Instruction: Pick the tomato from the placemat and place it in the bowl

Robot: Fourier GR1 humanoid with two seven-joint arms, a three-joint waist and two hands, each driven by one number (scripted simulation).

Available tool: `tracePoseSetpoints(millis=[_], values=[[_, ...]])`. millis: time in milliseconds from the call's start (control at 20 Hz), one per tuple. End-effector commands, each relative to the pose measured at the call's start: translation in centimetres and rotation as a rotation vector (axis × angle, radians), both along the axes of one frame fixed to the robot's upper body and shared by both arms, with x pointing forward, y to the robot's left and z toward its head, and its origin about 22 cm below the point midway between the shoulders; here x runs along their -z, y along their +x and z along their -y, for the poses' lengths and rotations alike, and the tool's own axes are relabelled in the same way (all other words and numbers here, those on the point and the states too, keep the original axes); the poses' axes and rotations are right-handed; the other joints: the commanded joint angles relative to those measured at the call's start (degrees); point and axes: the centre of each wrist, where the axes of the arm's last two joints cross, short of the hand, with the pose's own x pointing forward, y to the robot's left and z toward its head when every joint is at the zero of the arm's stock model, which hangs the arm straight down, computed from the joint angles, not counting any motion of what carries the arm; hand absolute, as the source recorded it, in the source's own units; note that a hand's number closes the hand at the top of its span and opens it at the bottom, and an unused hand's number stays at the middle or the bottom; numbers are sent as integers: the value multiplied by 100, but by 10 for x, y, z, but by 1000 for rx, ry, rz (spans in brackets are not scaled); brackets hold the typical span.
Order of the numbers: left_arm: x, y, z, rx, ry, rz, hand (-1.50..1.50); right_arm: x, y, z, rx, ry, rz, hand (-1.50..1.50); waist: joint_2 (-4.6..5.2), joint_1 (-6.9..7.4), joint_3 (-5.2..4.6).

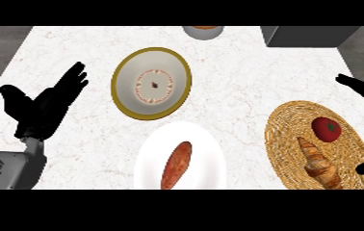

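Observation:
A red tomato (326, 129) lies on a round woven placemat (288, 129) at the right of the head view, just above a croissant (319, 164). The bowl (151, 83), cream inside with a gold rim and a patterned bottom, stands at the upper middle of the counter. My left hand (44, 104) is at the far left with its fingers straight and pointing up, well away from the bowl and holding nothing. Only fingertips of my right hand (351, 83) show at the right edge, above the placemat and apart from the tomato.
A white plate (206, 150) with a sweet potato (176, 165) sits at the lower middle. A cup (203, 32) stands at the counter's far edge, and a grey box (305, 35) at the back right corner.

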Motion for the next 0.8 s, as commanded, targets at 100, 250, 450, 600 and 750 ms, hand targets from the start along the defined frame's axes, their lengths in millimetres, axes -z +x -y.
tracePoseSetpoints(millis=[100, 250, 450, 600, 750], values=[[0, 11, 6, -7, 8, -4, 0, -11, 4, -41, 39, -153, -101, -150, 4, -13, 1], [-3, 17, -9, 0, -7, -5, 0, -6, 10, -26, 57, -175, -125, -150, 5, -27, 5], [-14, -7, -17, 0, 10, -11, 0, 2, -2, -30, 61, -174, -168, -150, -8, -15, 7], [-14, 2, -13, 2, 22, 6, 0, 15, 5, -30, 68, -214, -183, -150, -1, -10, 8], [7, 0, -6, 8, -1, -3, 0, 23, 15, -33, 76, -255, -194, -150, 5, -5, 6]])
